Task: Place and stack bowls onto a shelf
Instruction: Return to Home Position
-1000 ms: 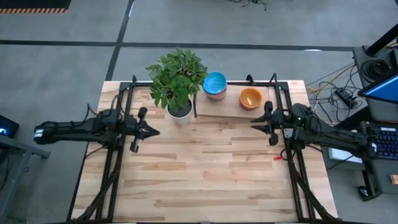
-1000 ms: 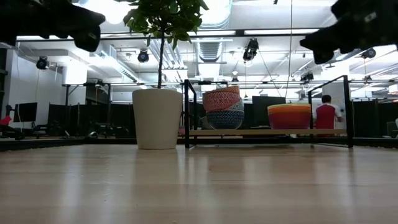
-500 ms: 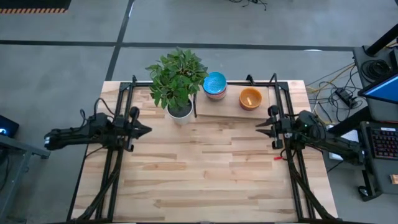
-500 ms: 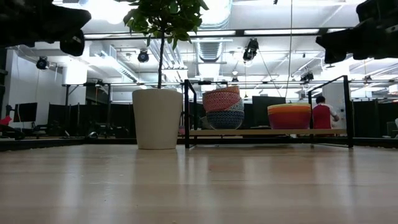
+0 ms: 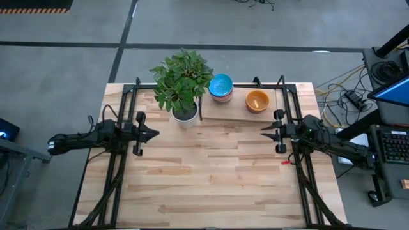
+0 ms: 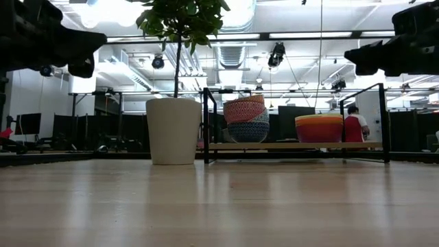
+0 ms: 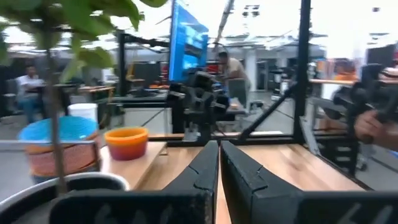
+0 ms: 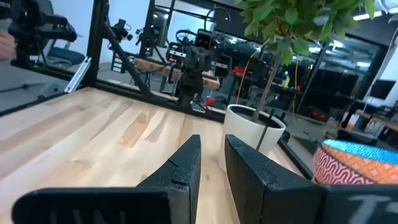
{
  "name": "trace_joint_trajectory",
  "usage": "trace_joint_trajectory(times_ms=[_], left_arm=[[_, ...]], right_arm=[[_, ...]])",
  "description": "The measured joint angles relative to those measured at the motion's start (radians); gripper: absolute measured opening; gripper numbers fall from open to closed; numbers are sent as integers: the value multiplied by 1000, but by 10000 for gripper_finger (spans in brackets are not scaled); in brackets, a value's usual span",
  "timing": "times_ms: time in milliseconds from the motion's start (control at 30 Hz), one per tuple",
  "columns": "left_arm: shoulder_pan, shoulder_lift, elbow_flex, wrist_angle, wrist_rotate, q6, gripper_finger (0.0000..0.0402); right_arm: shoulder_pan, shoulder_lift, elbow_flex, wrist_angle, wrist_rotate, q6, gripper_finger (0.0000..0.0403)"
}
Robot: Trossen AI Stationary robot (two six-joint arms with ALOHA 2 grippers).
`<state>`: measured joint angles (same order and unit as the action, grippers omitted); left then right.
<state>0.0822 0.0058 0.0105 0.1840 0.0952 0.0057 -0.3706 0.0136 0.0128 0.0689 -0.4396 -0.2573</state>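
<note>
Wooden table (image 5: 211, 179) carries no loose bowl that I can see, so the stacking looks finished. At the far left, the left hand (image 5: 153, 134) hangs over the table's left edge, its fingers pressed together on nothing. Next comes the potted plant (image 5: 182, 83), just beside the shelf (image 5: 233, 114). On the shelf's left end stands the patterned stack (image 6: 247, 118) (turquoise inside from above; from the side, an orange-red bowl on a blue-white one). Further right stands the plain stack (image 6: 319, 129), a yellow rim over orange and red bands. How many bowls each holds I cannot count. The right hand (image 5: 263, 131) hovers at the right edge, near the shelf, its fingers drawn close with only a slit between, gripping nothing. Only parking both arms seems left.
</note>
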Motion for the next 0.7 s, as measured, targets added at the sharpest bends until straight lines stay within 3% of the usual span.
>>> trace_joint_trajectory(times_ms=[233,433,700], left_arm=[[0,6,0,-16,-31,-52,0],[0,26,0,-36,-32,-138,0],[0,50,0,-35,-32,-142,0]], right_arm=[[0,37,0,-3,-2,-32,63],[0,82,-1,-3,-3,119,63],[0,108,-1,-3,-4,276,63]])
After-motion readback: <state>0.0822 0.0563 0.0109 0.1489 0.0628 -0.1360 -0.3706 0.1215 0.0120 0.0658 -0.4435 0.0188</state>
